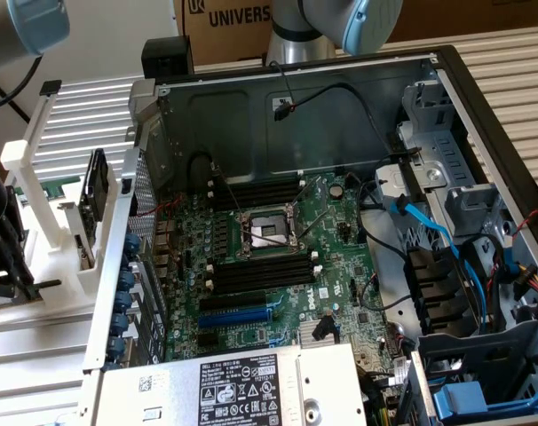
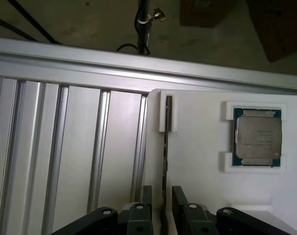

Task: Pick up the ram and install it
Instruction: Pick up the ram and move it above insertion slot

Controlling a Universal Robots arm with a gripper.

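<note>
Currently your claw (image 2: 162,190) is open only a little, its fingers (image 2: 144,208) on either side of the ram (image 2: 164,147) with a gap showing on each side. You have the ram standing on edge in the white holder (image 2: 197,191), near a processor (image 2: 258,137), on the slatted table (image 2: 65,156).
</note>
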